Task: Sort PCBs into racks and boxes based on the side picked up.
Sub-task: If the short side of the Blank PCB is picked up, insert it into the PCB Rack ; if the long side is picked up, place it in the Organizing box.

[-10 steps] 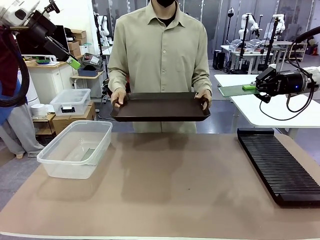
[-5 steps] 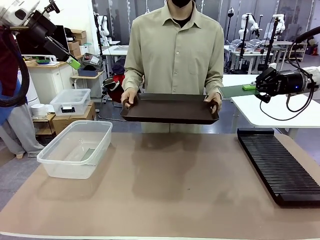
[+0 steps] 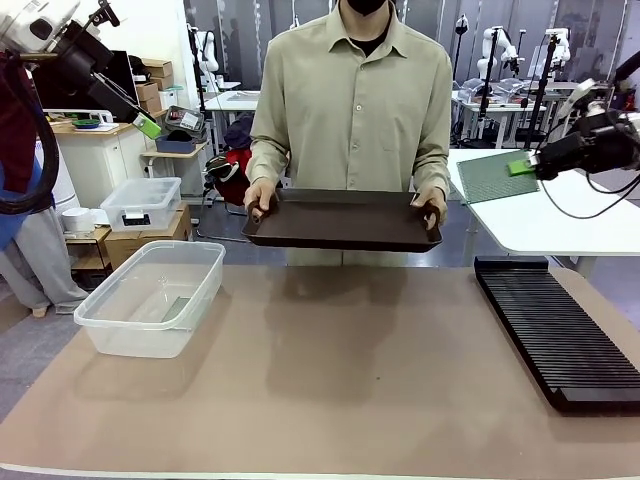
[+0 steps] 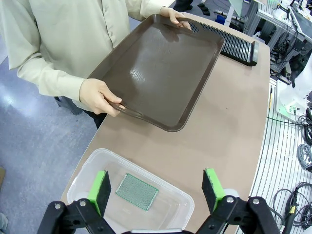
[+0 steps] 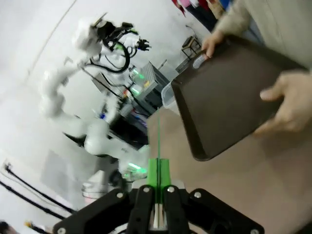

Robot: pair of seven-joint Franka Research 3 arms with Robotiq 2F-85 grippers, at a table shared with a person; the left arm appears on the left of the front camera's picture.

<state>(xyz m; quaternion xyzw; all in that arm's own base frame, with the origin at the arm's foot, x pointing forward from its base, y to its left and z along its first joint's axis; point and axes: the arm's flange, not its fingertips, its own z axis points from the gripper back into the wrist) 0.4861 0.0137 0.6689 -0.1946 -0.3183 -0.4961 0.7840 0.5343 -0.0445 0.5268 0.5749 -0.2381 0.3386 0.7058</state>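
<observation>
My right gripper (image 3: 522,166) hangs high at the right, shut on the edge of a green PCB (image 3: 489,177) whose face is tilted toward the front camera. Seen from the right wrist, that PCB (image 5: 158,139) is a thin edge-on green line between the closed fingers of the right gripper (image 5: 158,178). Another PCB (image 4: 138,185) lies flat in the clear box (image 3: 150,297) at the table's left. Above the box (image 4: 95,157) my left gripper (image 4: 156,184) is open and holds nothing; the front view has the left gripper (image 3: 148,124) high at the upper left. The black rack (image 3: 556,330) lies along the table's right side.
A person at the far edge holds a dark brown tray (image 3: 343,220) in both hands above the table; the tray (image 4: 157,68) looks bare. A smaller lidded bin (image 3: 141,203) stands on cartons behind the table at left. A white table (image 3: 560,215) is behind the rack.
The right gripper has moved right and slightly up and turned, so the PCB's face now shows. The person has stepped right with the tray. The left arm is still.
</observation>
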